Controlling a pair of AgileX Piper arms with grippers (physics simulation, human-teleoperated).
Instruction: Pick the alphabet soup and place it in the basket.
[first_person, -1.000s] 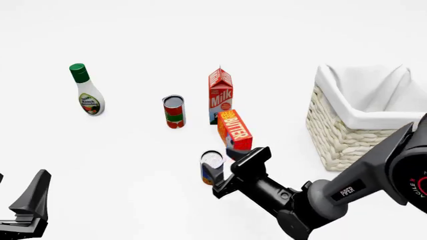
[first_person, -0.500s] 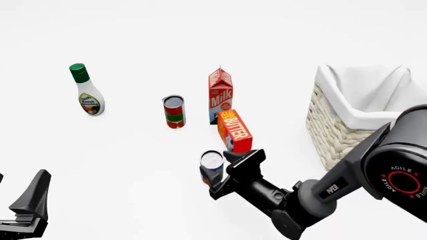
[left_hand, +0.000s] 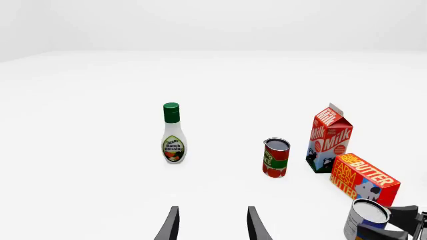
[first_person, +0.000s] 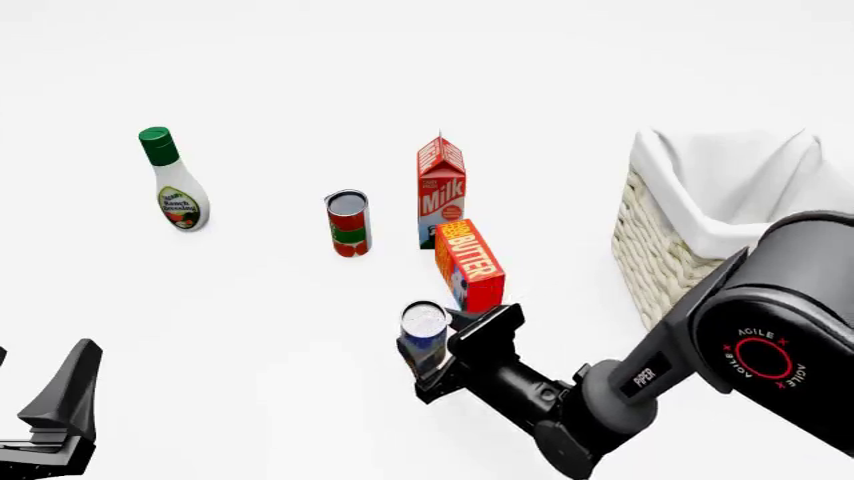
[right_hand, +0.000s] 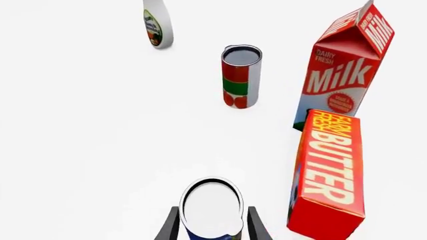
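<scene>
The alphabet soup stood tilted on the white desk, its top leaning over, directly between the fingers of the right gripper. In the right wrist view the can filled the gap, one finger on each side. Whether the pads already pressed its wall cannot be told; the fingers appeared parted about it rather than clamped.

The left gripper hung well apart from the can, its fingers released and holding nothing, so the right arm was plainly the nearer.

The butter box lay just beside the can on the basket's side, with the milk carton beyond it.

The basket stood to the right, well apart, its lined mouth open upward; a lift would probably have to clear the butter box and the rim.
</scene>
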